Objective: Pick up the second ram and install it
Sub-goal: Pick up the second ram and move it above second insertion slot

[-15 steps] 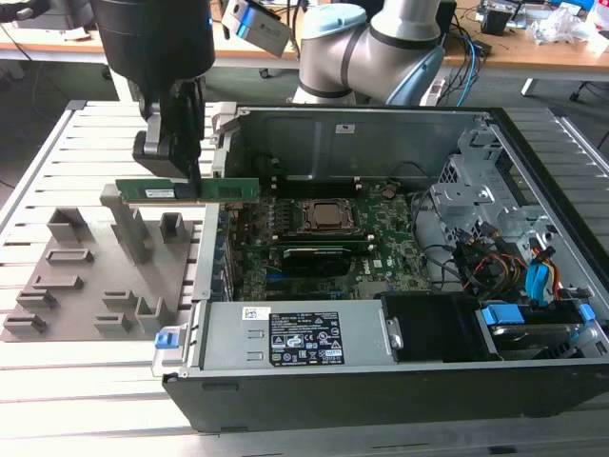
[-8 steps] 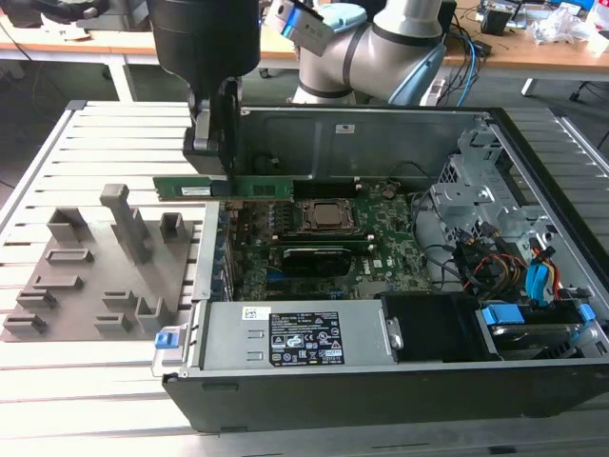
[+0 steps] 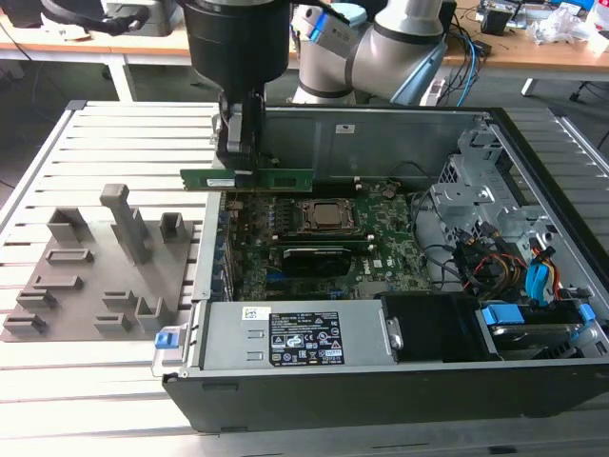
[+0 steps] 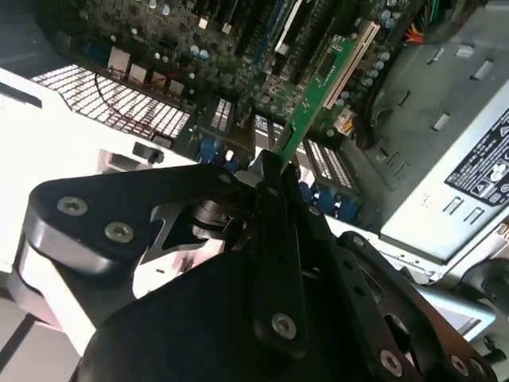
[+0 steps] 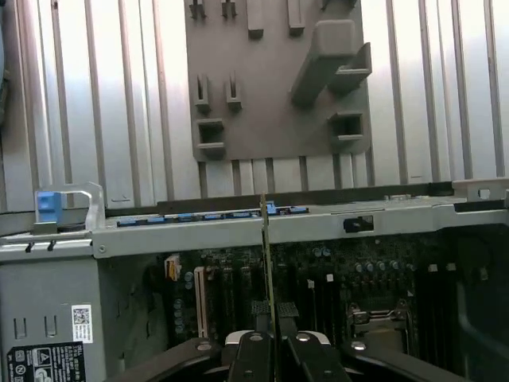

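My gripper (image 3: 240, 164) is shut on the second ram (image 3: 285, 178), a long narrow green stick held level with its long edge down. It hangs above the far left part of the motherboard (image 3: 381, 249) inside the open computer case, behind and to the left of the CPU socket (image 3: 324, 216) in the exterior view. In the second wrist view the ram (image 4: 322, 83) sticks out past the black fingers (image 4: 274, 199) over the board. The first wrist view shows the ram (image 5: 266, 247) edge-on, rising from between the fingertips (image 5: 256, 312) over the board's slots.
The grey fixture block (image 3: 105, 271) lies on the slatted table at the exterior view's left, beside the case. The power supply (image 3: 295, 338) fills the case's near side. Drive bays and cables (image 3: 514, 257) crowd its right. The case's back wall (image 3: 381, 138) stands close behind the ram.
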Robot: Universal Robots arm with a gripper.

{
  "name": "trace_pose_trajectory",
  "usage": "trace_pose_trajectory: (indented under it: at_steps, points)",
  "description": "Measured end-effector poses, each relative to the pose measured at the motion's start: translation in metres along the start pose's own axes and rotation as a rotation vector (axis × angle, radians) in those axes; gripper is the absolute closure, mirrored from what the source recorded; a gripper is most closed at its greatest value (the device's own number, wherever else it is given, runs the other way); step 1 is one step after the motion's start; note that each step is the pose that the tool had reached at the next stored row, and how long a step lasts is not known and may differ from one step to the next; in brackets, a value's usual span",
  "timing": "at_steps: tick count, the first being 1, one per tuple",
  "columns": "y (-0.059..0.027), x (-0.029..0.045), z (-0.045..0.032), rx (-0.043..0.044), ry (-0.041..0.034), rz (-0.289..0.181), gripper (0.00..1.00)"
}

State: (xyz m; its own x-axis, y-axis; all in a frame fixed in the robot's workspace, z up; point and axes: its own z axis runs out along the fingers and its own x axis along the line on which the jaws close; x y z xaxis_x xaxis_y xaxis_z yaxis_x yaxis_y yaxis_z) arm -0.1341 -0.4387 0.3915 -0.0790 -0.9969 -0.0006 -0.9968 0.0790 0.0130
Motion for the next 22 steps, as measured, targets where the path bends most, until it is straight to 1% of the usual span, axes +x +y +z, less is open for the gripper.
trace_pose_trajectory:
  at_steps: [1,2,6,7,12,16,19,22]
  points:
    - [-0.0044,-0.0021,0.0016,-0.0009,0.0002,0.000,0.86]
    - [-0.0134,-0.0069,0.0040,-0.0021,0.0003,0.000,0.86]
    - [-0.0310,-0.0181,0.0073,-0.0031,0.0009,0.000,0.86]
    - [-0.0341,-0.0200,0.0078,-0.0032,0.0012,0.000,0.86]
    - [-0.0465,-0.0276,0.0108,-0.0031,0.0035,0.000,0.86]
    - [-0.0532,-0.0309,0.0133,-0.0029,0.0054,0.000,0.86]
    - [-0.0594,-0.0329,0.0171,-0.0028,0.0068,0.000,0.86]
    - [-0.0637,-0.0341,0.0214,-0.0027,0.0086,0.000,0.86]
